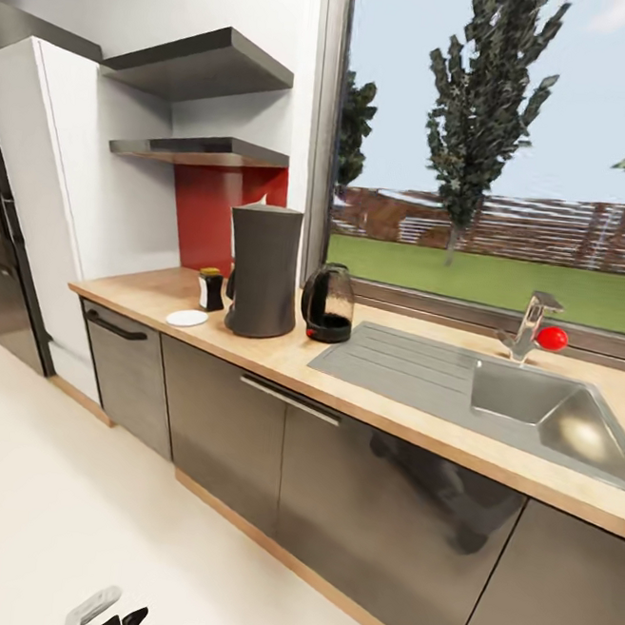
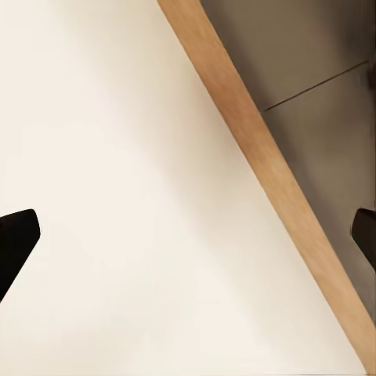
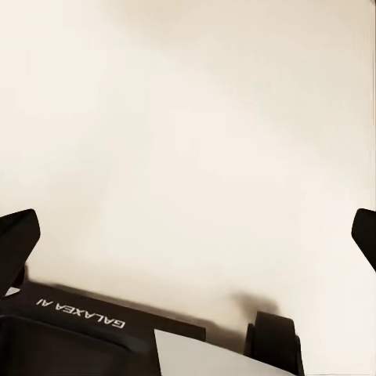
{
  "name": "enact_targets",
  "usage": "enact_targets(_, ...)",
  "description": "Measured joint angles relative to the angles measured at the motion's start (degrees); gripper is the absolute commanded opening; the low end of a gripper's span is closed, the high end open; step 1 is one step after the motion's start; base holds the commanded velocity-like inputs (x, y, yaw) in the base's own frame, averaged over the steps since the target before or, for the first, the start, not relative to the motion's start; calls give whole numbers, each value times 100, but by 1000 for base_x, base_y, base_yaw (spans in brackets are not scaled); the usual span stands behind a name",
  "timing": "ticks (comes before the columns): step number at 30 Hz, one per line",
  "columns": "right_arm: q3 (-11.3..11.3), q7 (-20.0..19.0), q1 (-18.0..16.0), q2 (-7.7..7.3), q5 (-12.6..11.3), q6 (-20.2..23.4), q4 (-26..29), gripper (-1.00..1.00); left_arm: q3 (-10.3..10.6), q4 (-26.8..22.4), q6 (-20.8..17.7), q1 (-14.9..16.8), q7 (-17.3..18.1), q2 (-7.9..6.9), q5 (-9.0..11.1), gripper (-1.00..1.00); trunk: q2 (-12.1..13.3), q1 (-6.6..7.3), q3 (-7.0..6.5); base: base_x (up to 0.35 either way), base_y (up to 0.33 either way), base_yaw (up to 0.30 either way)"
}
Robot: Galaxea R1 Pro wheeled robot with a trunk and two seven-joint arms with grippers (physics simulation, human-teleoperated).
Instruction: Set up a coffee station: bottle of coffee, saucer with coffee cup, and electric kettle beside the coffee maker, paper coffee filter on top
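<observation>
Saucer [image 1: 187, 318] at countertop [image 1: 279, 357] front edge, open floor [image 1: 55, 508] below, 2 grippers spread wide, empty

Left gripper [image 2: 188, 243]: two matte black fingertips [image 2: 16, 243] with tapered, angled ends. Right gripper [image 3: 188, 239]: identical black tips; below them a black base panel [image 3: 78, 325] marked "GALAXEA AI" in white, a black wheel [image 3: 274, 341] and a pale grey plate [image 3: 211, 356].

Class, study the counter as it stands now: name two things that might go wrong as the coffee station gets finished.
1. The saucer lies near the front edge of the kitchen countertop; setting a cup on it might nudge it off.
2. The bottle of coffee, the coffee maker and the electric kettle stand close together, so an arm reaching between them may knock one over.
</observation>
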State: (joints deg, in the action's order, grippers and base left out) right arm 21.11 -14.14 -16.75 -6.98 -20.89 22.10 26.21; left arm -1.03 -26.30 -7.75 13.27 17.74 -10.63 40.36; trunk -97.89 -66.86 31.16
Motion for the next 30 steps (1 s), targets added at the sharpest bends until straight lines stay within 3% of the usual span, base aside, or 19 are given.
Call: enact_targets(30,0,0,-1,1,1,5,-1,100,8,114,3,-1,-9,7,0,100,0,-2,-76,-69,-136,-158)
